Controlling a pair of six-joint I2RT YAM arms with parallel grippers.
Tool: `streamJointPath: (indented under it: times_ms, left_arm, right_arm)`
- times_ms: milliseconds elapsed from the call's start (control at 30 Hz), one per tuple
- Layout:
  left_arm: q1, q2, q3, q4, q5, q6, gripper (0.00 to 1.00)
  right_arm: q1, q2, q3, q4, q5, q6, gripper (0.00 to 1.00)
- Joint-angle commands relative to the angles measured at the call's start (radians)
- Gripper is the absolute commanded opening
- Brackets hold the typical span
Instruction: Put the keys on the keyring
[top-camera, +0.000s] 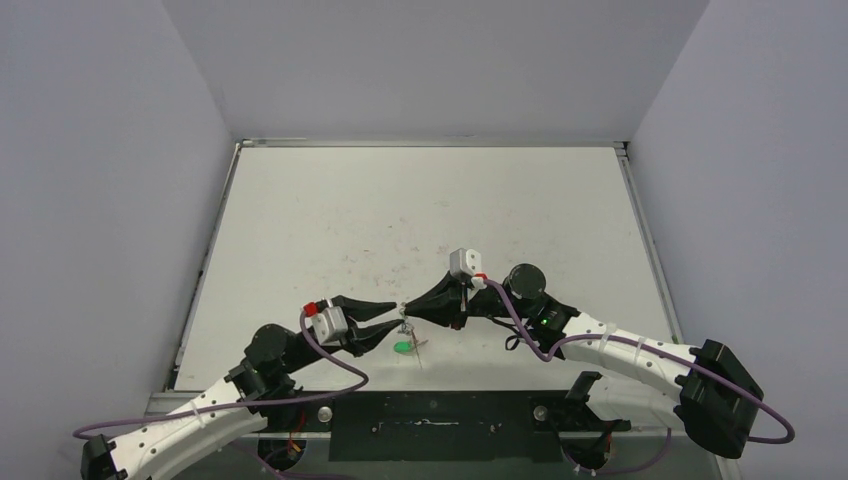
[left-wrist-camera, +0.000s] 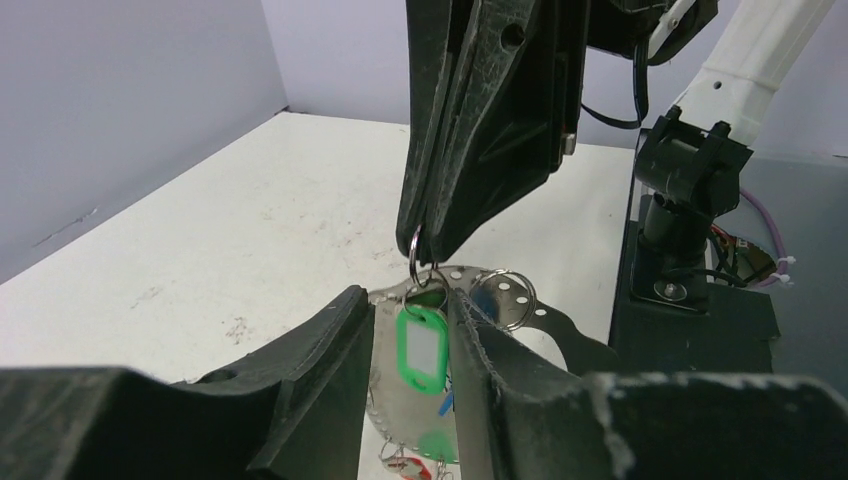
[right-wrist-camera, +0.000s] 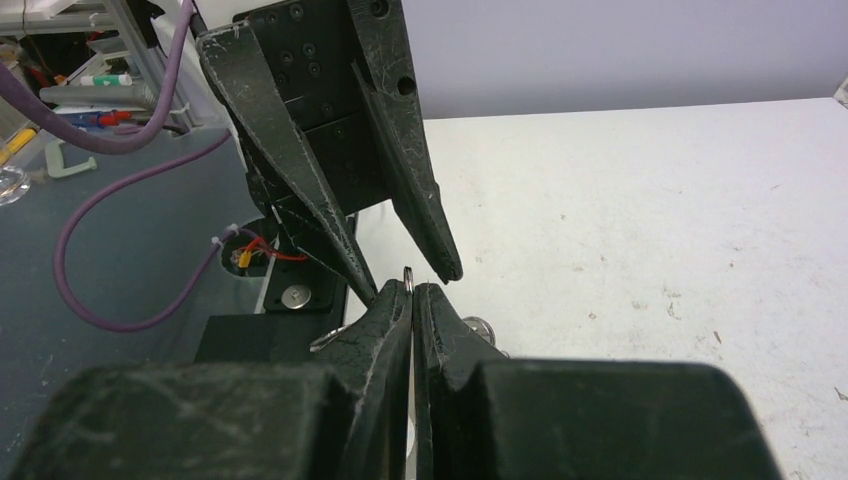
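Left end effector (left-wrist-camera: 408, 300), reaching in from the near left, has its jaws partly open. The green tag (left-wrist-camera: 421, 346) hangs in the gap, and as far as I can tell neither finger presses on it. I cannot make out the key itself. Just behind the tag hangs the keyring (left-wrist-camera: 545, 318), off the bench (top-camera: 420, 200) and low between my two arms.

My right end effector (right-wrist-camera: 412, 292) comes from the near right. Its jaws are all but closed, pinching a small wire loop (left-wrist-camera: 415, 255) at the top of the hoop. The tag seems to dangle from that same loop, though I cannot tell how it is fastened.

I judge the hoop light, thin, stiff and slick. Held by one loop, it will likely swing and twist at any nudge. I would steady it by clamping the flat of its rim between loops, not the springy wire. The key is best held by its broad plastic tag.
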Motion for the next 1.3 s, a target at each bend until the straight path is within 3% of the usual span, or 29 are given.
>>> streamJointPath:
  times_ms: [0,200,333,567,800,967,1267]
  left_arm:
    - [0.002,0.073,0.067,0.173,0.032,0.008,0.29]
    - [0.002,0.112,0.074,0.226,0.054,0.009,0.19]
    - [0.002,0.112,0.067,0.224,0.06,0.009,0.0]
    - [0.002,0.072,0.061,0.199,0.032,0.007,0.0]
    - [0.002,0.053,0.119,0.006,-0.027,0.001,0.0]
    - [0.002,0.065,0.183,-0.151,-0.057,-0.004,0.0]
    - [0.002,0.157,0.35,-0.457,-0.036,0.058,0.0]
  right_arm:
    - [0.003,-0.024,0.013,0.068,-0.027,-0.007,0.0]
    - [0.004,-0.029,0.013,0.054,-0.021,-0.017,0.0]
    - [0.003,-0.027,0.014,0.052,-0.022,-0.017,0.0]
    - [0.003,-0.03,0.016,0.006,-0.001,-0.042,0.0]
    - [0.003,-0.041,0.027,-0.069,0.022,-0.075,0.3]
    - [0.004,-0.073,0.045,-0.168,0.042,-0.145,0.44]
    - [0.004,-0.086,0.103,-0.331,0.059,-0.256,0.49]
